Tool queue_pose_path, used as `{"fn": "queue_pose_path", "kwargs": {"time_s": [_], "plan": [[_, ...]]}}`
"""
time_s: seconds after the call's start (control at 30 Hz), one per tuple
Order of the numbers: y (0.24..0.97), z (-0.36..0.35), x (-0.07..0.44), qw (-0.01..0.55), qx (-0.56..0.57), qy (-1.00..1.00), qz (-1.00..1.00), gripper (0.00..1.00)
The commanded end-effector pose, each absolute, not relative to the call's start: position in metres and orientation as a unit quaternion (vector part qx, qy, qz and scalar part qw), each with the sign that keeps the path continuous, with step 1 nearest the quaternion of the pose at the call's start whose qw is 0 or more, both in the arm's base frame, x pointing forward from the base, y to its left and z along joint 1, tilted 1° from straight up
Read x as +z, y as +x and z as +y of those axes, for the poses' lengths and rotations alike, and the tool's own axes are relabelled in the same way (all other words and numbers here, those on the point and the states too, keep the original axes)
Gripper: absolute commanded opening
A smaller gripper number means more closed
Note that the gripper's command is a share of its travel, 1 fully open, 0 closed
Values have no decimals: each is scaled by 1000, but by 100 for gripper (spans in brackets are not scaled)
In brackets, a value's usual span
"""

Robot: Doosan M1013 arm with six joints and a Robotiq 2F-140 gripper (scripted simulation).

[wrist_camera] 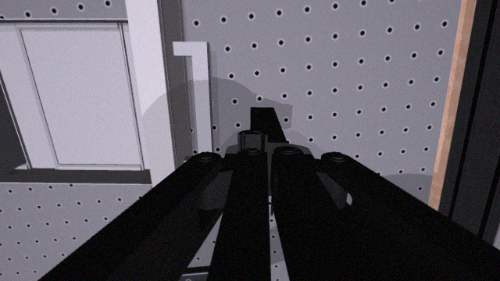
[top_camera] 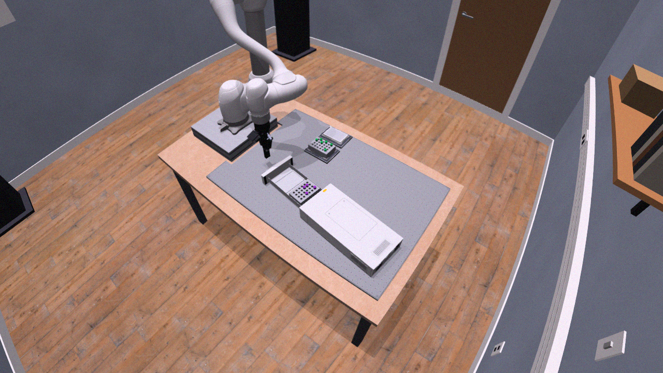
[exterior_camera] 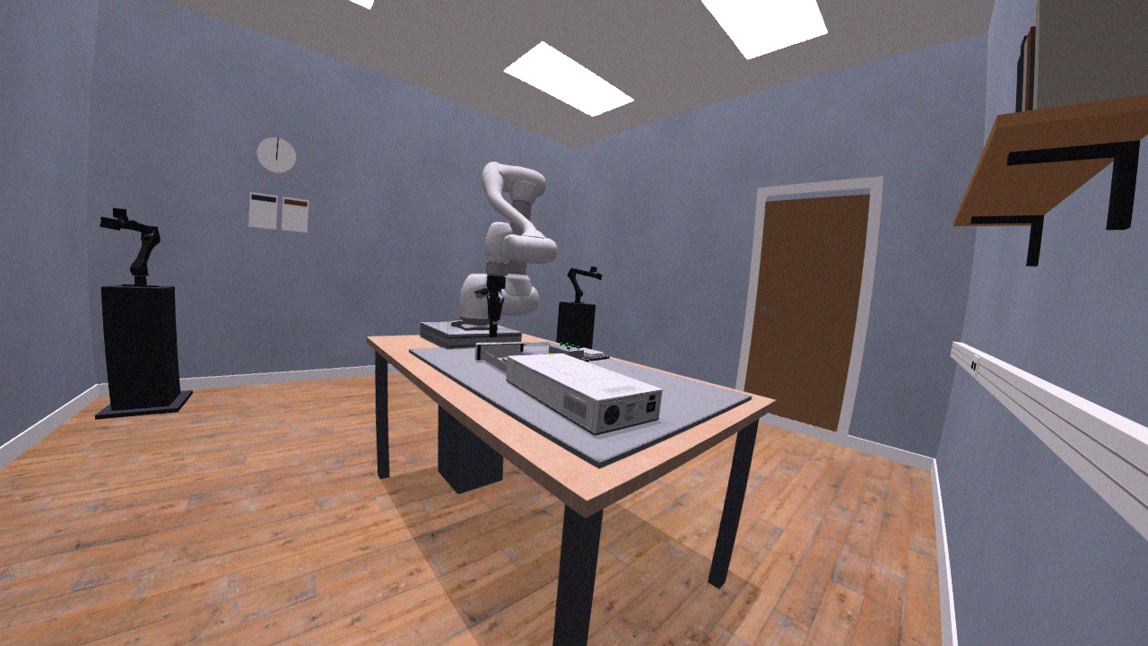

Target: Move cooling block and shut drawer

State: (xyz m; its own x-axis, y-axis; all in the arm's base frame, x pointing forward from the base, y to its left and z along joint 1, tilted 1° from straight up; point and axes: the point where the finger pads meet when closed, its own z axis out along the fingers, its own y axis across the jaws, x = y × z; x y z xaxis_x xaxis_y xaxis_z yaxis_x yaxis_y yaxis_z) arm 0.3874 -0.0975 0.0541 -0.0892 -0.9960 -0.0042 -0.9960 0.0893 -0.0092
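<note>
hand (top_camera: 267, 155) (exterior_camera: 492, 332) (wrist_camera: 261, 126): closed, holds nothing | drawer (top_camera: 278, 169) (exterior_camera: 499, 350) (wrist_camera: 145, 94): open, its long way runs straight ahead from hand, past the handle (wrist_camera: 201, 78)

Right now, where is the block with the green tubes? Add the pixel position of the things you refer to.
In the top view, the green-tubed block (top_camera: 321, 146) (exterior_camera: 566, 351) sits beyond the drawer (top_camera: 288, 177), beside the vacant deck slot (top_camera: 335, 135).
</note>
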Motion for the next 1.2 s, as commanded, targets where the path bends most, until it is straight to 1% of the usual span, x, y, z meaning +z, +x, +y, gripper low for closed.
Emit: {"fn": "queue_pose_path", "kwargs": {"time_s": [0.0, 1.17], "plan": [[388, -98, 51, 5, -2, -675, 738, 10], [388, -97, 11, 5, -2, -675, 738, 10]]}}
